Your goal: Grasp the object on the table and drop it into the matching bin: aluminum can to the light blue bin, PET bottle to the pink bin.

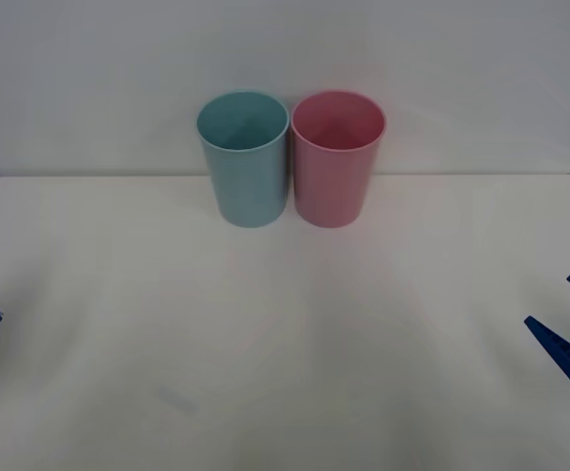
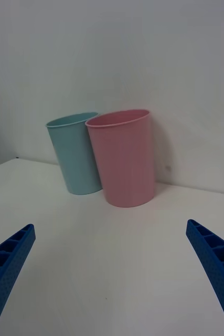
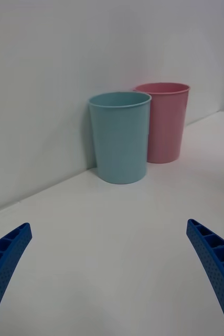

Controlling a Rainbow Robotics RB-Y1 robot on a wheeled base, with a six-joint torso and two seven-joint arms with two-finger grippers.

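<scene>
At the far left edge of the table (image 1: pixel 88 324) the left gripper (image 3: pixel 109 273) waits high over the white top, its two blue ribbed fingers spread wide with nothing between them. Moving right, the light blue bin (image 1: pixel 243 157) stands upright at the far middle of the table, against the wall, and the pink bin (image 1: pixel 337 157) stands just beside it on its right, the two sides touching or nearly so; both look empty from above as far as their insides show. At the far right edge the right gripper (image 2: pixel 109 273) also hovers high, fingers wide apart and holding nothing. No can or bottle lies on the stretch of tabletop between the grippers and the bins, so where the object is I cannot tell. By my reading this is either the ready pose before any grasp or the rest after a drop. The next move calls for an object to be found on the table, then for the nearer arm to reach it with its fingers straddling it.
</scene>
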